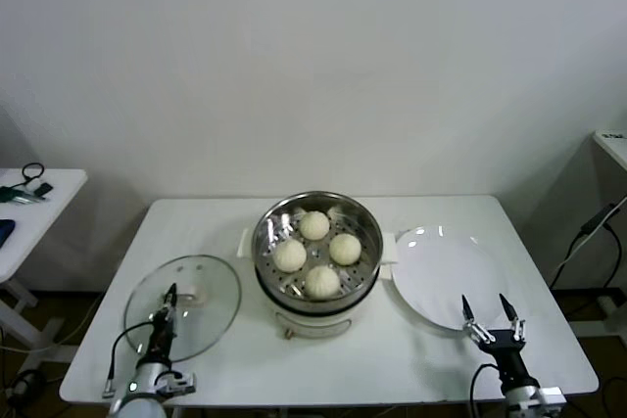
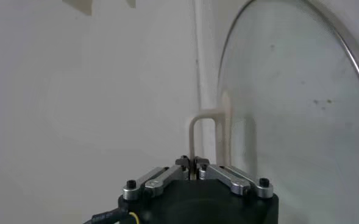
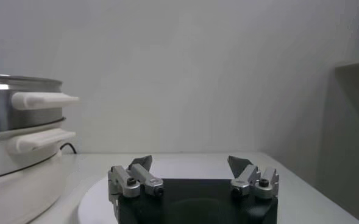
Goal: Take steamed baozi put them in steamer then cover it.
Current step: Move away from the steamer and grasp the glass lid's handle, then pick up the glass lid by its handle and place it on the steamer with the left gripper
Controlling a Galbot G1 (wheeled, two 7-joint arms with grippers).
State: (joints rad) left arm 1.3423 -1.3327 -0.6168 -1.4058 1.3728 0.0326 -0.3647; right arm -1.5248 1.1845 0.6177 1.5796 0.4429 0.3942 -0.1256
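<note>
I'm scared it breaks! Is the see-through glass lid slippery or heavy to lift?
The round clear glass lid with metal rim is probably fragile and fairly heavy for its thinness. Its smooth glass looks slippery, so the white bar handle seems the safest grip. The left gripper is shut on that handle.

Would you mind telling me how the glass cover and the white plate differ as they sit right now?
The cover is transparent glass with a metal rim and a white bar handle; the plate is opaque white and plain. The cover lies left of the steamer with the left gripper closed on its handle; the plate lies right, bare, the right gripper open at its edge. Both are round.
</note>
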